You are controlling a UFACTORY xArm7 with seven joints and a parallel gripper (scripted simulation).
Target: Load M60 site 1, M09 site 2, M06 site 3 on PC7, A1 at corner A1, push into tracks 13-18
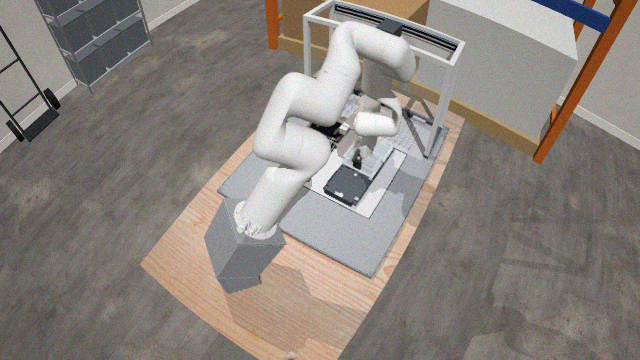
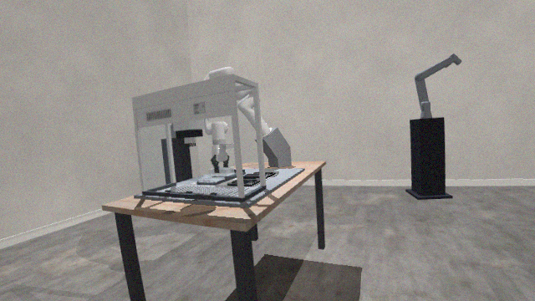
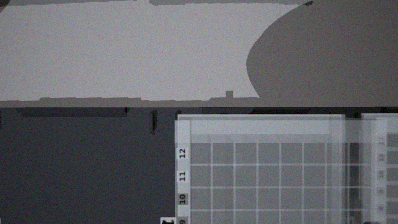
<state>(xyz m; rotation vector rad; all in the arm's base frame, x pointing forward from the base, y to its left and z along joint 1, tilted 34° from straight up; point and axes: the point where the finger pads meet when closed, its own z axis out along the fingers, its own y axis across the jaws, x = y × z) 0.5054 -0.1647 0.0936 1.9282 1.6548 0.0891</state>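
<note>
Spanning nearly its full width, the tool (image 1: 358, 161) is clamped on a clear well plate (image 3: 260, 170) over the carrier (image 3: 85, 165).

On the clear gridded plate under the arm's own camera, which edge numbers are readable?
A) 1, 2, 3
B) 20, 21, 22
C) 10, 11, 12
C: the wrist view shows 12, 11 and 10 running down the left edge of the clear plate, beside its grid of wells.

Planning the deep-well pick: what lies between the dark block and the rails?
In the top view, the gripper, shut on a clear plate, is between the dark block and the rails.
</note>
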